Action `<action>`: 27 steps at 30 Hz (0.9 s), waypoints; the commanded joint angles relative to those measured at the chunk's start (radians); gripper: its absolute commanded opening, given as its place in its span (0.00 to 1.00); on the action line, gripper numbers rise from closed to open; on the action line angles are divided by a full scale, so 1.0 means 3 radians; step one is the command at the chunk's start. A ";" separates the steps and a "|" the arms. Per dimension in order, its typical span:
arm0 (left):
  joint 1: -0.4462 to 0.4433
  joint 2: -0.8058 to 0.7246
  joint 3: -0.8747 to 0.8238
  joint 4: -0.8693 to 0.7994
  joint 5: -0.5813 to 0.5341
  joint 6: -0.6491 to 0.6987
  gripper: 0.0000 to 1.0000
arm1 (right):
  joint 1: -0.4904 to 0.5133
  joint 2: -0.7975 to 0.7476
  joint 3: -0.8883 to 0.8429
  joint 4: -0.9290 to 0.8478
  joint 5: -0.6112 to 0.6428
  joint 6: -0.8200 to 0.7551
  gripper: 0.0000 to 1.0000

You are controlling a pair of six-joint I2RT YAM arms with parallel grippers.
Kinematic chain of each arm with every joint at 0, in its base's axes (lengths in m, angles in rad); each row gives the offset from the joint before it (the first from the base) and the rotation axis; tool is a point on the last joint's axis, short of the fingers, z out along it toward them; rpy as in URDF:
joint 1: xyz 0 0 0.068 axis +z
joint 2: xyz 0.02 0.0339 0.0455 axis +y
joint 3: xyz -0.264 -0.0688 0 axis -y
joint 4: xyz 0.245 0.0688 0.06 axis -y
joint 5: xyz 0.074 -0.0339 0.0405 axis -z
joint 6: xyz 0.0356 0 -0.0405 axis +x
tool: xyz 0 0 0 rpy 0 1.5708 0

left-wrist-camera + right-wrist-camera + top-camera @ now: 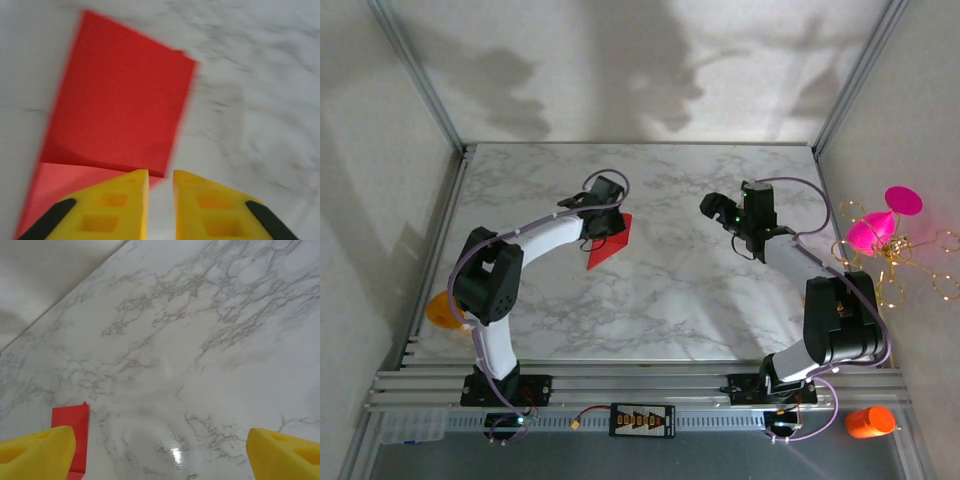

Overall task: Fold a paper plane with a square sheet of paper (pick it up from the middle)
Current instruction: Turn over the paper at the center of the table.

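Paper (610, 243) lay folded | left gripper (160, 175) was nearly shut above it, hold unclear | right gripper (162, 436) gaped empty | thin edge might slip, skewing fold

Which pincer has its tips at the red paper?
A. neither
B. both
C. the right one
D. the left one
D: the red paper lies just in front of the tips of the left pincer, while the right pincer hangs wide open over bare marble, apart from the paper.
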 commanded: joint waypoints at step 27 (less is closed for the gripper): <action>-0.0294 0.0477 0.0002 0.0131 0.0414 -0.0108 0.14 | 0.0036 0.0110 -0.0192 0.0181 -0.0442 0.0192 0.85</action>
